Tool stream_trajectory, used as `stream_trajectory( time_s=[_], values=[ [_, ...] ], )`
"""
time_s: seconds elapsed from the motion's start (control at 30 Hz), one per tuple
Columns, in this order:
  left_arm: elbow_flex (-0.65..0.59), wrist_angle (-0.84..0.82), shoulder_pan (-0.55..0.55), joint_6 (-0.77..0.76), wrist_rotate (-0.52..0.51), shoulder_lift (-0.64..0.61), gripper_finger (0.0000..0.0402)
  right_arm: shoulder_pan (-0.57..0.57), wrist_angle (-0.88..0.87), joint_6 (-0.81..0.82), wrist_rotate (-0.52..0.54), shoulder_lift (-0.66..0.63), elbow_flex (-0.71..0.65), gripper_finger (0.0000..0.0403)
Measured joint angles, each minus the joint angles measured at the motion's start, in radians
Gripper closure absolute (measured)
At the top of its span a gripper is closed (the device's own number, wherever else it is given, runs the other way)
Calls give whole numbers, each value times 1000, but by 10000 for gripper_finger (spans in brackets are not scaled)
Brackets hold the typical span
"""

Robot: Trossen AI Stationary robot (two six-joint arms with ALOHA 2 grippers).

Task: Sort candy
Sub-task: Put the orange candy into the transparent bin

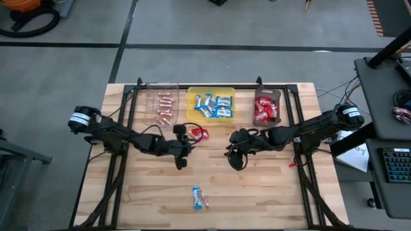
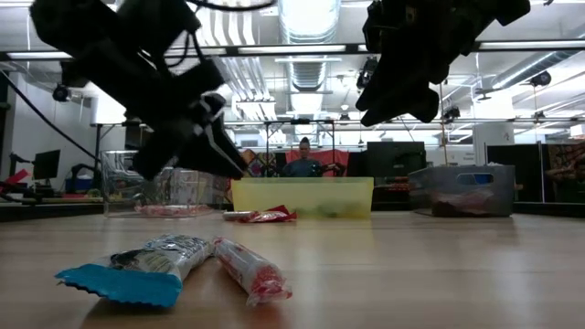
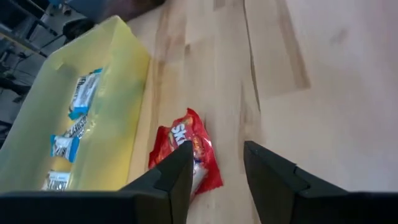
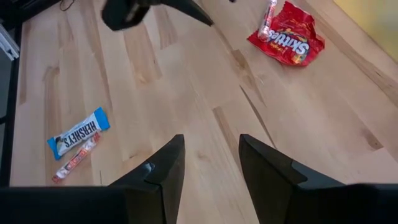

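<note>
The wooden bench [image 1: 270,192] carries three trays along its far edge: a clear tray [image 1: 160,108] of pinkish sticks toward the far left corner, a yellow tray [image 1: 210,106] of blue-and-white bars at the middle, and a dark tray [image 1: 267,109] of red packets toward the far right.

Both arms reach in over the middle of the bench. The left hand [image 3: 214,174] is part open with nothing between its fingers, and the right hand [image 4: 211,162] is likewise part open and empty.

Four sweets are still loose. A red packet [image 3: 189,155] with a thin stick [image 4: 270,15] lying across it sits just beside the yellow tray's near wall. It lies straight ahead of the left hand, under its fingertips, which makes that arm the nearer one for this pick. A blue-and-white bar [image 4: 79,132] and another pinkish stick [image 4: 76,158] lie side by side near the bench's near edge, long axes roughly parallel, well apart from both hands.
</note>
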Motion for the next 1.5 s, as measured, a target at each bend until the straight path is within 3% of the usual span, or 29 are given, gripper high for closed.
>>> stream_trajectory(
  time_s=[0.5, 0.7, 1.3, 1.5],
  values=[
    [126, -100, 91, 100, -28, 190, 283, 0, -2, 0, 0, 0, 0, 261],
    [145, -183, 108, 108, -31, 206, 283, 0, -3, 0, 0, 0, 0, 261],
    [150, -171, 132, 108, -37, 263, 284, 0, -3, 0, 0, 0, 0, 261],
    [149, -185, 133, 107, -14, 259, 317, 0, -3, 0, -1, 0, 0, 261]
  ],
)
